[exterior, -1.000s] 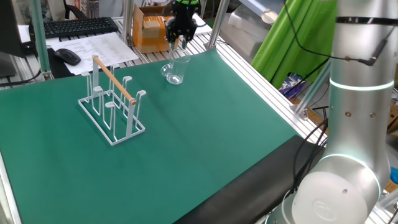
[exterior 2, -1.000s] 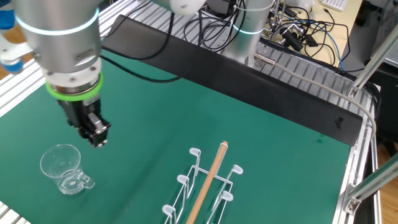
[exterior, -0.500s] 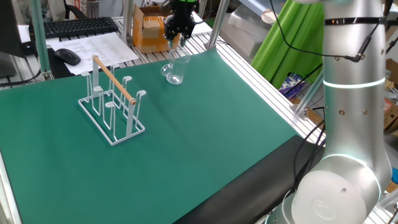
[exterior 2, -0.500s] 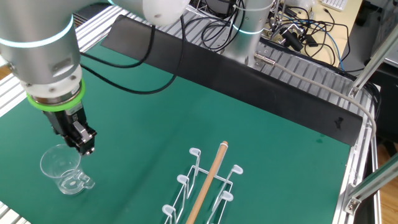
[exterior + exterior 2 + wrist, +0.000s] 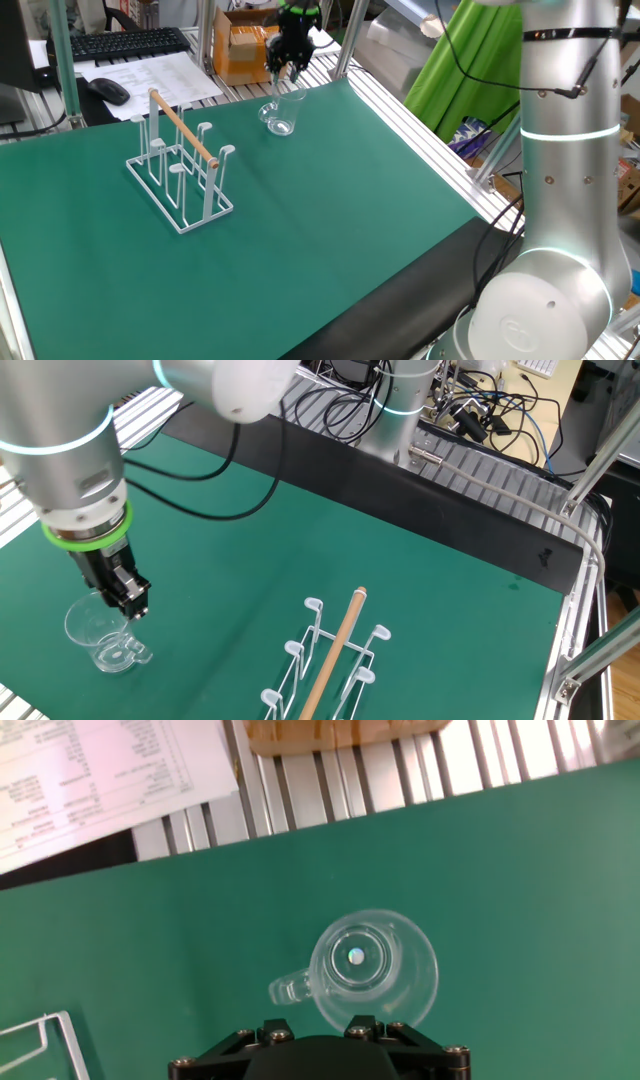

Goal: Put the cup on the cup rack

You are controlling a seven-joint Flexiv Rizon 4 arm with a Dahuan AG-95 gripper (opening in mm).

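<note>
The cup [image 5: 372, 970] stands upright on the green mat [image 5: 330, 220], near its far edge, handle [image 5: 289, 990] out to one side — well apart from the cup rack [image 5: 180, 165]. The gripper [image 5: 133, 607] points straight down over the cup's rim. Its jaws are partly open. The rack's pegs are bare.

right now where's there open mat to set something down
The green mat is bare from the cup rack across to the aluminium rails at its edge, and toward the black strip by the arm's base. It is crowded at the far corner, where the gripper hangs over the cup.
</note>
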